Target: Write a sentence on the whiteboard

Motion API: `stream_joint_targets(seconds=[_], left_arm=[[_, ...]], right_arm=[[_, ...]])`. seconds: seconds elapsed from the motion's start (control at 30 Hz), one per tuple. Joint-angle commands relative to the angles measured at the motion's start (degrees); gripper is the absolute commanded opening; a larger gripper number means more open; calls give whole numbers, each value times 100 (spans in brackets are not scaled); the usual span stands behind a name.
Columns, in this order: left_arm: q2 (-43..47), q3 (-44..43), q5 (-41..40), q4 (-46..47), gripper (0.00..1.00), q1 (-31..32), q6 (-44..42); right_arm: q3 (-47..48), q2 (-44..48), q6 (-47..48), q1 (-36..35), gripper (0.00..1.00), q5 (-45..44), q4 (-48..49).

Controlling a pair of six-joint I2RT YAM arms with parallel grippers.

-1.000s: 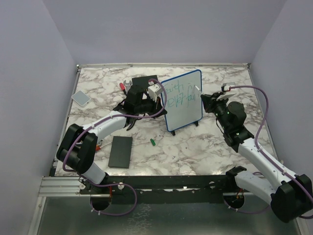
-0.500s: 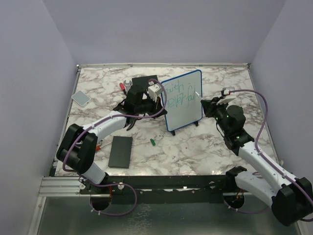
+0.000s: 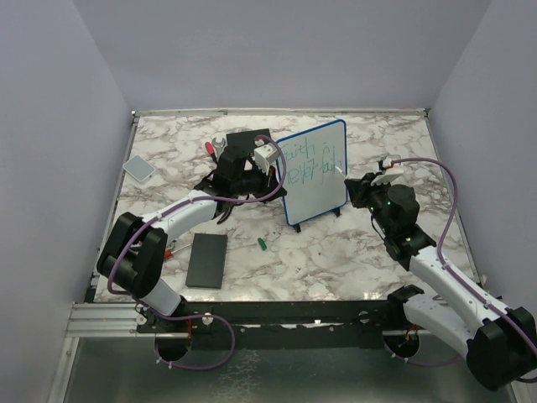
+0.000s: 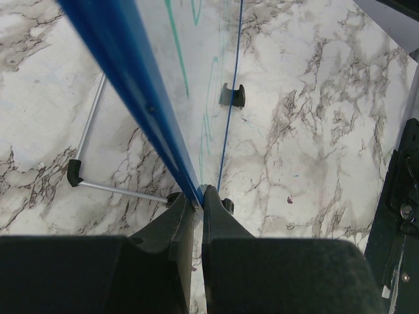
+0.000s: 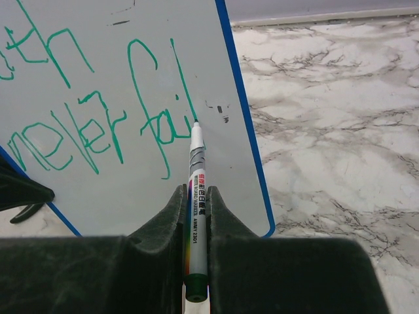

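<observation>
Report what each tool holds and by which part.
Left tool clamps the whiteboard by its blue frame edge. Right tool grips a marker by its barrel, tip toward the board.

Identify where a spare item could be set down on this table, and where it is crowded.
Free: the near strip between the black slab and the right arm, beyond the green cap; also the far right corner behind the right gripper. Crowded: round the left gripper, at the whiteboard's left edge.

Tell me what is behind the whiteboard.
A thin wire stand with a black foot rests on the marble table behind the whiteboard; the board covers the rest from above.
</observation>
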State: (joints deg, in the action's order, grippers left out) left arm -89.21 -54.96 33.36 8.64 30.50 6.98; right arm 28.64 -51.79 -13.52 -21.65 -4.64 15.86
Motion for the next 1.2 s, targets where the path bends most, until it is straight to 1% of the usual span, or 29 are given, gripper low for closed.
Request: stream_joint_targets(seconds=[0.0,0.4,0.8,1.07,1.17], left_arm=[[-143,-2,-152,-469,0,24,-167],[-110,3,-147,-469,0,27,-163],[-97,10,-155,-469,0,28,-166],[-95,7,-157,-469,0,37,-165],[-97,3,-150,-469,0,34,-168]], right_arm=[[-103,51,-78,12,1,24,-297],[-207,70,-218,12,1,0,-557],[19,91,-17,12,0,-425,-479],[138,474,-17,16,1,-326,-391],[200,485,34,12,1,-396,-359]])
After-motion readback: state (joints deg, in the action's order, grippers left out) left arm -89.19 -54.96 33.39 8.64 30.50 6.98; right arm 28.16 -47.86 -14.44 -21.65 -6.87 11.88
